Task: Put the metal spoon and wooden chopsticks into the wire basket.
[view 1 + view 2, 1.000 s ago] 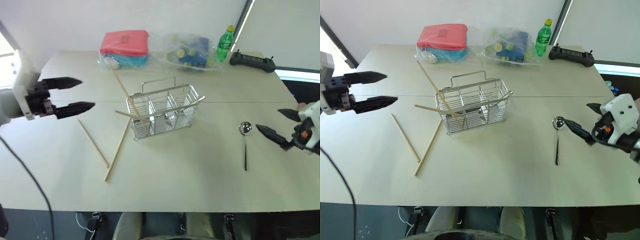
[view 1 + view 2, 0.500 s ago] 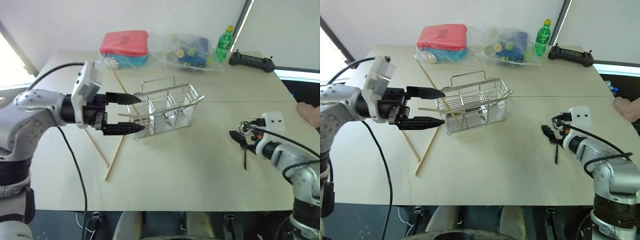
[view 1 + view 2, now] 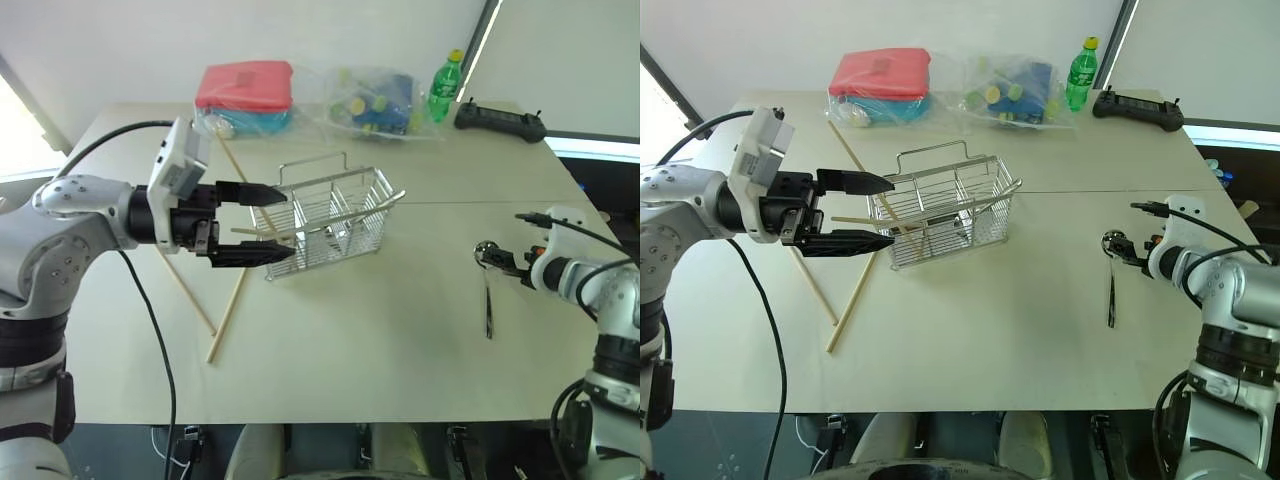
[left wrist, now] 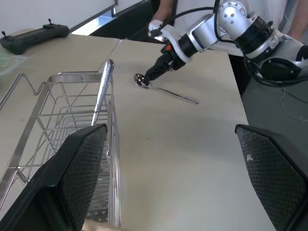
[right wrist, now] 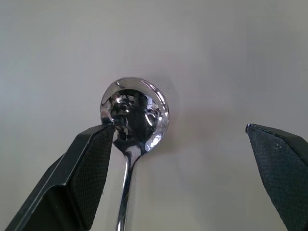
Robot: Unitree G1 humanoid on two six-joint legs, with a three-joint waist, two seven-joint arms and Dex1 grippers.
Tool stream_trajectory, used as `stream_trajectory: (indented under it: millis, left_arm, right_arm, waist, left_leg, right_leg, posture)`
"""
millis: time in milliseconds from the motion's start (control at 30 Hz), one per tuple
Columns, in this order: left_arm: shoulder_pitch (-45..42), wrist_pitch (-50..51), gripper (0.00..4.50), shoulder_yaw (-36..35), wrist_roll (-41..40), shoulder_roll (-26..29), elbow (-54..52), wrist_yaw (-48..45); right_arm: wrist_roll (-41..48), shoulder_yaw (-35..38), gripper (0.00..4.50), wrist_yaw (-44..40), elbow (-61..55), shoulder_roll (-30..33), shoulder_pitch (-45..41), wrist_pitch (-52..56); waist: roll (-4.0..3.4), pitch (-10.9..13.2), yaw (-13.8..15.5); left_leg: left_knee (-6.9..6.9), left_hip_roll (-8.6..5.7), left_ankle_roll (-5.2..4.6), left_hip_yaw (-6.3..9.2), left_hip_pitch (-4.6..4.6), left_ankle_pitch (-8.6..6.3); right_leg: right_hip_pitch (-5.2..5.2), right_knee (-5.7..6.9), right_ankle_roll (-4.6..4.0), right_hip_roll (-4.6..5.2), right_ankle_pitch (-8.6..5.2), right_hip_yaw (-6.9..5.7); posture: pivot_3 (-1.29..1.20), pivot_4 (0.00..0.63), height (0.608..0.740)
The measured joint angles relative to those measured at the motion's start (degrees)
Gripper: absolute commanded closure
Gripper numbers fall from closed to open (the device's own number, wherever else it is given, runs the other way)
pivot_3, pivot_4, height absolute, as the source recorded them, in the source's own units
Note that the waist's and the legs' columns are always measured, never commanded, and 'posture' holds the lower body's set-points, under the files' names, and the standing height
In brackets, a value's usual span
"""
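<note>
The metal spoon [image 3: 1111, 290] lies on the counter [image 3: 990, 330], well right of the wire basket [image 3: 940, 215]. The right gripper [image 3: 1125, 251] sits low at the spoon's bowl, fingers spread wide and empty. The left gripper [image 3: 875, 212] hangs just left of the basket, fingers wide apart and empty; some wooden chopsticks [image 3: 850, 300] lie on the counter, others rest in the basket.

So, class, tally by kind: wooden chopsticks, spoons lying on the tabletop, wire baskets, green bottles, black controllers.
wooden chopsticks: 4
metal spoon on the tabletop: 1
wire basket: 1
green bottle: 1
black controller: 1
Total: 8
</note>
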State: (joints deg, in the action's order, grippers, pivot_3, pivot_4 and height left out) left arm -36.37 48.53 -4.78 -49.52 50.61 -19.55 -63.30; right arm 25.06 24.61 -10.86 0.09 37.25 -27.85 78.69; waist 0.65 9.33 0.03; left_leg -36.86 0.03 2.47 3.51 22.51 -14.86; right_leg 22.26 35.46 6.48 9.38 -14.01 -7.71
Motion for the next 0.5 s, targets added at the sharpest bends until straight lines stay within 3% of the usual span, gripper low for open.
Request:
stream_trajectory:
  millis: [133, 500]
  left_arm:
    - [0.46, 1.02, 0.0, 0.01, -1.09, 1.56, -2.16, -1.79]
    - [-0.75, 0.43, 0.0, 2.09, 0.03, 1.12, -2.39, -3.56]
  right_arm:
    - [0.01, -3.82, 0.04, -2.5, 0.37, 0.81, -0.32, 2.45]
    - [-1.8, -3.44, 0.04, -1.87, 1.03, -0.61, -2.4, 7.52]
  waist:
    - [0.0, 0.0, -0.41]
    - [0.09, -0.05, -0.65]
  left_leg:
    - [0.01, 0.0, -0.04, 0.0, 0.04, -0.03]
    - [-0.01, 0.0, -0.05, 0.01, 0.01, -0.03]
  right_leg:
    - [0.0, -0.04, -0.07, 0.0, 0.04, 0.0]
    - [-0.03, -0.04, 0.12, 0.0, -0.07, 0.0]
  posture:
    - [0.0, 0.15, 0.678]
    - [0.0, 0.15, 0.678]
